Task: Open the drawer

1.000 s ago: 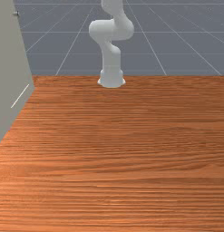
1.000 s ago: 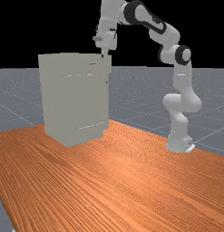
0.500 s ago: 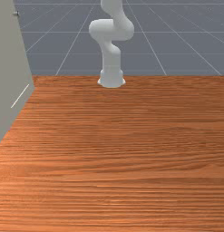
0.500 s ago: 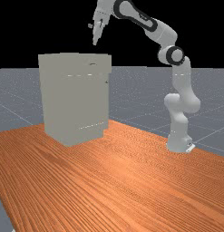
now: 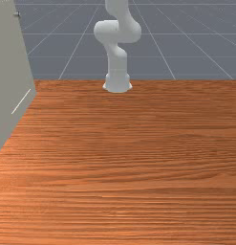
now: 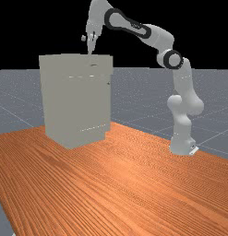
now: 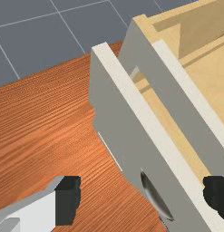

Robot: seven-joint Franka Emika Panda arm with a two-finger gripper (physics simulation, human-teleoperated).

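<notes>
your claw [image 6: 90, 50] points down at the top of the cabinet [image 6: 76, 103] in the far view. its fingers [image 7: 68, 201] are wide apart and hold nothing. the top edge of the drawer [image 7: 124, 120] runs between them in the wrist view. the drawer is partly out and points to the far view's right. its front is long and level, and the handle [image 7: 155, 195] runs along it the same way.

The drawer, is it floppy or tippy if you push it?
The drawer would probably feel stiff: its front is a flat, straight-edged board. It likely wouldn't tip, since the cabinet seems to hold it. A push might slide it inward, as a gap shows behind.
</notes>
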